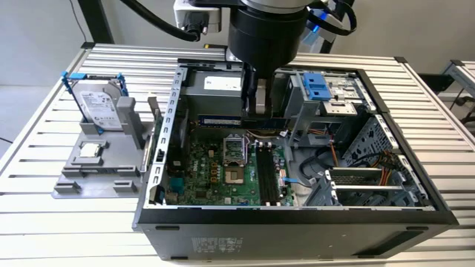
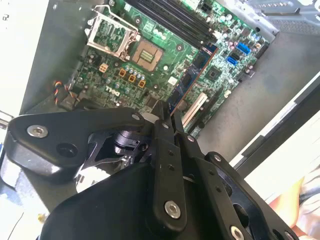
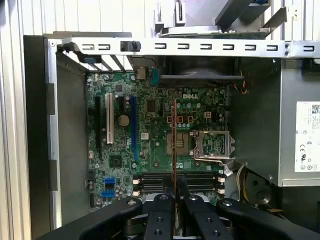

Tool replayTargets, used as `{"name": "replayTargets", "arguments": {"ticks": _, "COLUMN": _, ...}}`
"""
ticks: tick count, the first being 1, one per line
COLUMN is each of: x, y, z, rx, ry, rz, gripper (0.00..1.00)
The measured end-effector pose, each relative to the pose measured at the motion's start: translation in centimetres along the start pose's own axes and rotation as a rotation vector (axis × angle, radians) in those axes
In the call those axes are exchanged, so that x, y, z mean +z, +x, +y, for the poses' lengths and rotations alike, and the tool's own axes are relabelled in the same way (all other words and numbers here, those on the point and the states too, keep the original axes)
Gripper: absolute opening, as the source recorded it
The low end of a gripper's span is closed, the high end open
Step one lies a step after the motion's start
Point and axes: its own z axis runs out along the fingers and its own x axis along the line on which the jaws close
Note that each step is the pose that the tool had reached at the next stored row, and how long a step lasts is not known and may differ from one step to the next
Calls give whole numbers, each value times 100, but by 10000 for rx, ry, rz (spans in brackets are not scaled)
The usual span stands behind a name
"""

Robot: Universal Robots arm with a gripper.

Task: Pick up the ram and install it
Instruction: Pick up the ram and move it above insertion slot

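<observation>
One ram (image 1: 220, 120) hangs above the motherboard (image 1: 211, 172) inside the open case (image 1: 297, 216) on the worktop (image 1: 74, 233), pinched edge-down in the closed claw (image 1: 256, 113). In the first wrist view its thin edge lies crosswise to the black slots (image 3: 150, 182). Brought down at this angle, it would likely strike the slot walls or the nearby processor socket (image 1: 233, 161). A slight tilt in the narrow grip could jam it
</observation>
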Motion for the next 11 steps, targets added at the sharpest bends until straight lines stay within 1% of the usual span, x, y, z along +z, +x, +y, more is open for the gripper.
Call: {"name": "replayTargets", "arguments": {"ticks": 11, "x": -3, "y": -9, "z": -212, "rx": 0, "ry": 0, "rz": 1, "gripper": 0}}
